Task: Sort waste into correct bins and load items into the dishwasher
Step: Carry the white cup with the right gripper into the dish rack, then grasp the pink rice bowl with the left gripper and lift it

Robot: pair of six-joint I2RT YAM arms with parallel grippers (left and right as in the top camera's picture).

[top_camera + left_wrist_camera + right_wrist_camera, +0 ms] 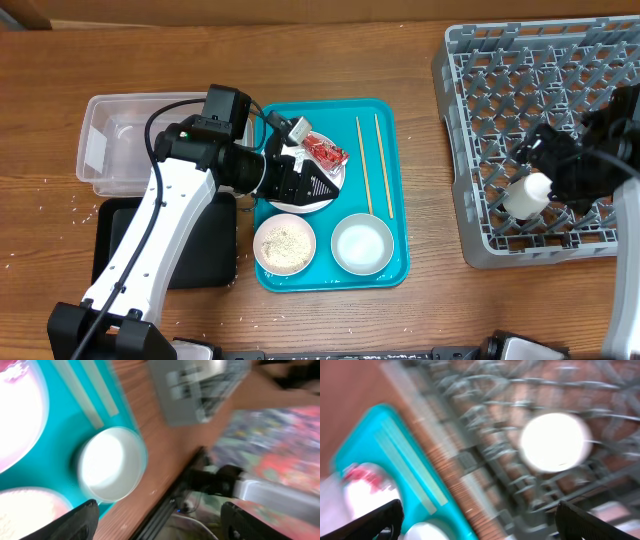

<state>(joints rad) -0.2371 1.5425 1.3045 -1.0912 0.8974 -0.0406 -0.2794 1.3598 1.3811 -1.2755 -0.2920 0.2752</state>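
My left gripper [300, 185] is open and empty over the round white plate [335, 180] on the teal tray [398, 200]. The red wrapper [326, 151] lies on that plate. Two chopsticks [365, 165] lie on the tray's right side. A bowl of rice [285, 246] and an empty white bowl [362, 243] stand at the tray's front. The left wrist view shows the open fingers [160, 515], the empty bowl [112, 464] and the chopsticks [85, 395]. My right gripper [548, 165] is open over the grey dish rack [470, 150]. A white cup [527, 195] rests in the rack, also in the right wrist view [555, 442], apart from the fingers [480, 520]. No tissue shows.
A clear tub [110, 150] stands left of the teal tray, with a flat black tray [190, 255] in front of it under my left arm. Loose rice grains [75, 207] lie scattered on the wooden table near the black tray. Both wrist views are blurred.
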